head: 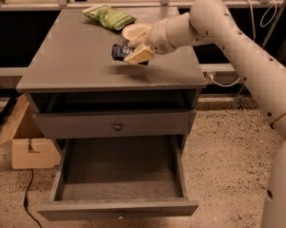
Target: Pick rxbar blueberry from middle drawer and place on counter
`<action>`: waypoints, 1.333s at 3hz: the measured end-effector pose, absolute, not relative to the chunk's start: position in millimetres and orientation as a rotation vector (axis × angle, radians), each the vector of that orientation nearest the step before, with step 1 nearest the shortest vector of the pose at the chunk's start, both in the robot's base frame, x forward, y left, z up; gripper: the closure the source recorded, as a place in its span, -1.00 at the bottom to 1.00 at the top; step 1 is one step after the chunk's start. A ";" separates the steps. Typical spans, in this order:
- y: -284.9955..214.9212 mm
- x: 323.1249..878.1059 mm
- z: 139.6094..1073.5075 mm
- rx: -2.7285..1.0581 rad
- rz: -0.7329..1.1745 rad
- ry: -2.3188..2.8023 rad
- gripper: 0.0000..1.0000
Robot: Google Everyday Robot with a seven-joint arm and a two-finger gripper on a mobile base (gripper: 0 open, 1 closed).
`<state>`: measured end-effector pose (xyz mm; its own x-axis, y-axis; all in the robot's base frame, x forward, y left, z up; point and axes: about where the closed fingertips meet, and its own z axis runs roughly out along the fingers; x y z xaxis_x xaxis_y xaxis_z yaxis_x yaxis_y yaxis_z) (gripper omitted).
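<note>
My gripper (134, 51) is over the middle of the counter (76, 61), shut on the rxbar blueberry (119, 52), a small dark navy bar that sticks out to the left of the pale fingers (138, 56). The bar is held a little above the grey top. The middle drawer (121, 177) is pulled fully open below, and its grey inside shows nothing in it. My white arm reaches in from the right.
A green snack bag (109, 17) lies at the back of the counter. A pale bowl (135, 31) sits just behind the gripper. A closed drawer front with a dark knob (117, 126) is above the open drawer. A cardboard box (31, 148) stands on the floor at left.
</note>
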<state>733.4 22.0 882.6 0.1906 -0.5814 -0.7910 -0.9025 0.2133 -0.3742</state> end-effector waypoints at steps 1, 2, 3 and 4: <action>46.9 744.1 880.4 -1.502 0.435 1.479 0.65; 63.7 751.5 879.8 -1.501 0.447 1.473 0.20; 73.4 752.4 880.1 -1.501 0.463 1.468 -0.28; 74.4 752.5 880.1 -1.501 0.465 1.469 -0.74</action>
<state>752.5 74.4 880.1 0.2057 -0.5568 -0.8048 -0.9185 0.1739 -0.3551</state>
